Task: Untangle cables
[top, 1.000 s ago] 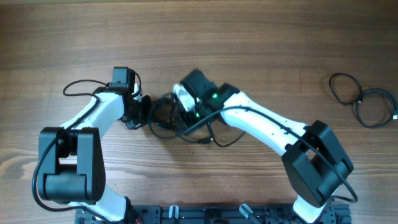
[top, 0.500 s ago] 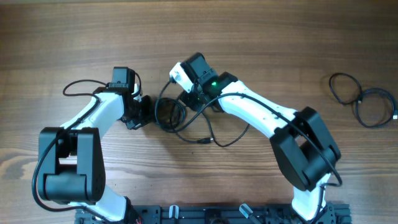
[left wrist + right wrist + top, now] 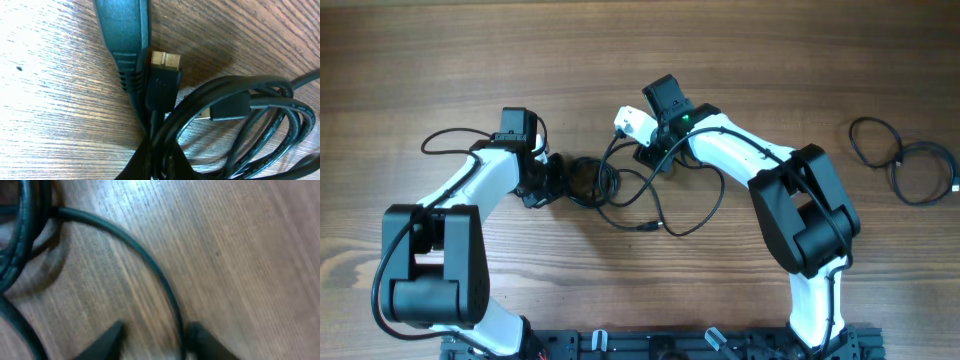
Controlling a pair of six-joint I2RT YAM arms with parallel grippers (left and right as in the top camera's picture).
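Seen from overhead, the left claw [image 3: 552,180] is clenched on the edge of the knotted cables [image 3: 588,180] near the middle of the desk [image 3: 770,60]. Loose strands loop out from that knot toward the right arm and toward the front of the desk. The right claw [image 3: 628,130] sits low over one of these loops, just behind and to the right of the knot. A second pile of cables [image 3: 905,160] lies well apart at the desk's far right edge.

In the left wrist view, several strands gather into a tight bunch at the bottom of the frame. A black plug [image 3: 164,75] with a metal tip lies against a larger dark connector [image 3: 122,30].

In the blurred right wrist view, the fingertips [image 3: 107,340] stand apart, unclenched. A single curved strand [image 3: 145,255] runs down between them over the bare wood, nearer the right-hand fingertip.
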